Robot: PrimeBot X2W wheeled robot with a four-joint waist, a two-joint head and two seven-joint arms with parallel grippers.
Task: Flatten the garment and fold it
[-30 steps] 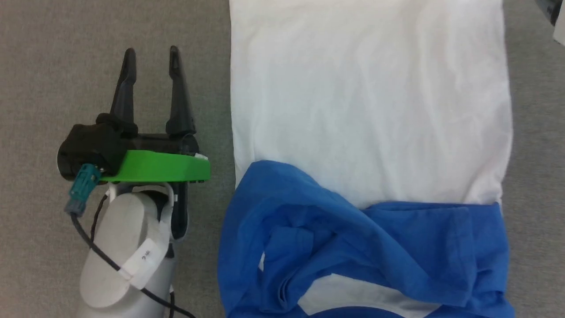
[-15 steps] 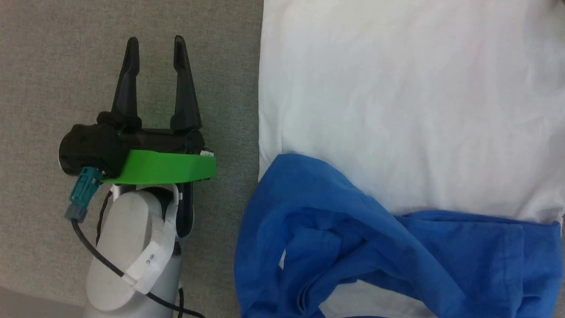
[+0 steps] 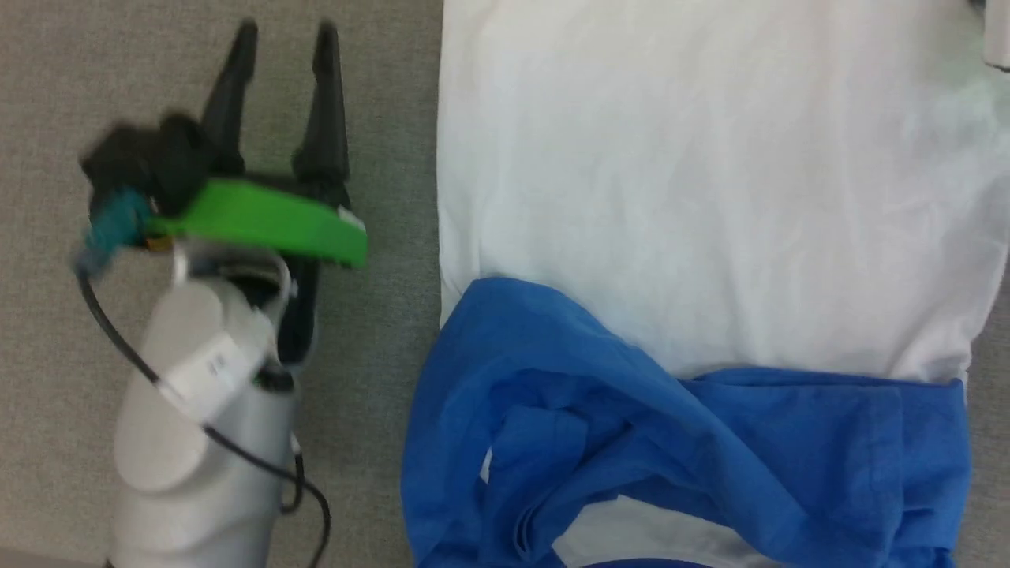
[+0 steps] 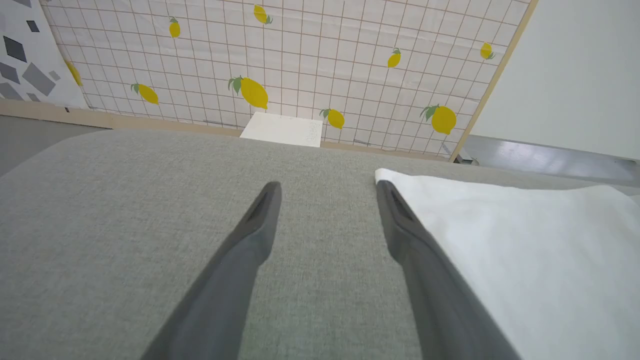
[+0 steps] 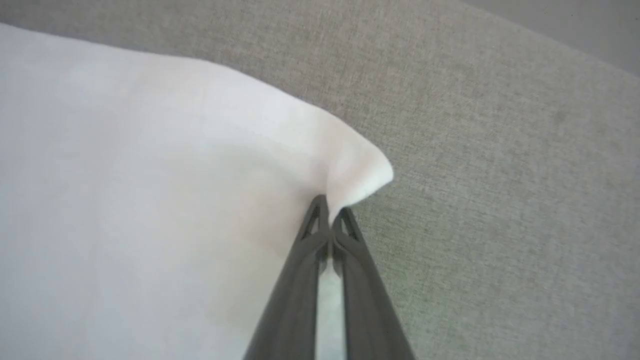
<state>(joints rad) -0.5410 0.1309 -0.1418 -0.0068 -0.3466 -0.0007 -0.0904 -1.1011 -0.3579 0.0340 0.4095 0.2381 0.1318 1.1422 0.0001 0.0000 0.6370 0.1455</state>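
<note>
While the fold is not yet begun, item one, the garment (image 3: 671, 197), lies spread on the grey cloth-covered tabletop (image 3: 55, 331). Its white body is fairly smooth, and its blue sleeves (image 3: 631, 442) are bunched in loose folds behind and to the right of the left end effector (image 3: 286, 31). Item two, the right end effector (image 5: 330, 206), is closed on the garment, pinching the white cloth just inside one corner. That corner puckers up ahead of and to the right of its fingertips, with bare tabletop beyond, which suggests a hold taken to draw the cloth taut or carry it over. Item three, the left end effector, stands with fingers spread and nothing between them, over bare tabletop, the garment's long edge just to its right. In the left wrist view its right finger (image 4: 400, 225) overlaps another white corner that lies farther ahead and lower, clear of it, probably placed to take the matching grip. Item four, a lemon-print backdrop (image 4: 300, 60) and a white box (image 4: 282, 129), well ahead of the left fingertips, plays no part.
</note>
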